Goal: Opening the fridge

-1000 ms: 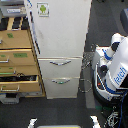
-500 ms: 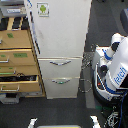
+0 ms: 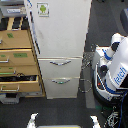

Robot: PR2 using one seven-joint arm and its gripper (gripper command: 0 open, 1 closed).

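Observation:
The fridge (image 3: 62,35) is tall and white and stands in the middle of the exterior view. Its large upper door is shut and carries a small green sticker (image 3: 43,8) at the top and a dark vertical handle (image 3: 35,32) along its left edge. Two lower drawers with curved silver handles (image 3: 61,63) (image 3: 61,80) are shut. No gripper shows clearly. Two small white pieces (image 3: 32,120) (image 3: 94,120) poke up from the bottom edge, and I cannot tell what they are.
A tan wooden drawer cabinet (image 3: 15,55) stands against the fridge on the exterior view's left, with one lower drawer (image 3: 20,78) pulled out. A white-and-blue robot body (image 3: 115,70) with cables stands at the exterior view's right, close to the fridge. Dark floor lies in front.

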